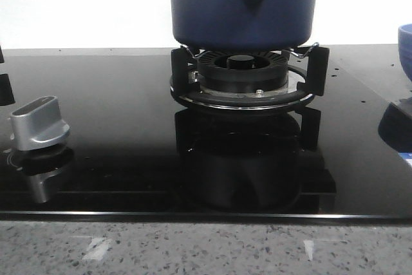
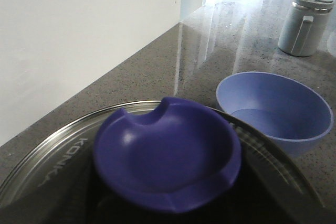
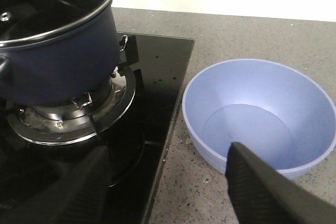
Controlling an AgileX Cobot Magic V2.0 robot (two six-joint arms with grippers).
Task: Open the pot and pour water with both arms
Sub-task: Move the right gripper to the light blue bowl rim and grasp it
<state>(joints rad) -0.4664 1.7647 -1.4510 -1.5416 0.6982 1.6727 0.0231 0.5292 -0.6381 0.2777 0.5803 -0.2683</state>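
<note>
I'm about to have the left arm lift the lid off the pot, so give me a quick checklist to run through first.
1. Pot seated on the burner support: ok.
2. Lid on the pot, not yet lifted: ok.
3. Lid knob close below the left wrist camera: ok.
4. Left gripper closed on the knob: cannot tell, its fingers are only a blur on either side of it.
5. Right gripper open and empty: ok.
6. Bowl empty, on the counter beside the stove: ok.

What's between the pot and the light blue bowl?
In the right wrist view, only the black cooktop edge and bare grey counter separate the pot from the bowl; no object sits there.
</note>
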